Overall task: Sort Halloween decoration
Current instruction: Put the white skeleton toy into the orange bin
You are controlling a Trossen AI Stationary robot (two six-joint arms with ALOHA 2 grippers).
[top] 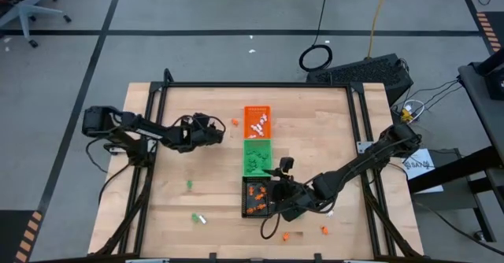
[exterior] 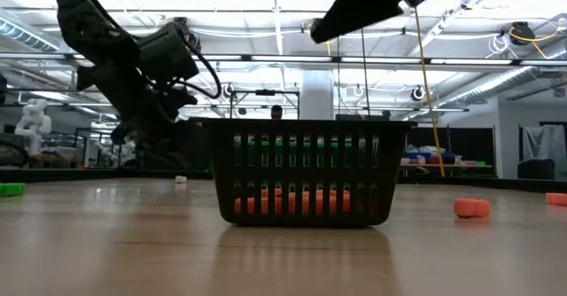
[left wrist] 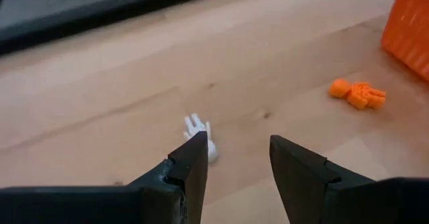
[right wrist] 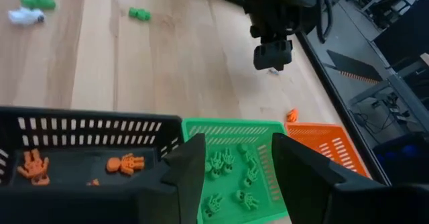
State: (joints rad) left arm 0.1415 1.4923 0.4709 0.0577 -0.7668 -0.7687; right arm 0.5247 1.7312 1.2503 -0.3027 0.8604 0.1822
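Three small trays stand in a row at mid-table: orange (top: 257, 121), green (top: 257, 154) and black (top: 258, 196). Each holds tiny trinkets; orange ones (right wrist: 125, 163) lie in the black tray and green ones (right wrist: 231, 177) in the green tray. My left gripper (left wrist: 238, 158) is open and low over the wood left of the orange tray. A white trinket (left wrist: 200, 133) lies just ahead of one fingertip, and an orange one (left wrist: 358, 93) lies farther off. My right gripper (right wrist: 234, 163) is open above the black tray's right rim (top: 277, 186), touching nothing.
Loose trinkets lie on the wood: green (top: 190, 184), green and white (top: 197, 217), and orange ones (top: 286, 235) (top: 324, 230) near the front edge. A black frame (top: 252, 85) borders the table. In the low view the black tray (exterior: 303, 174) fills the middle.
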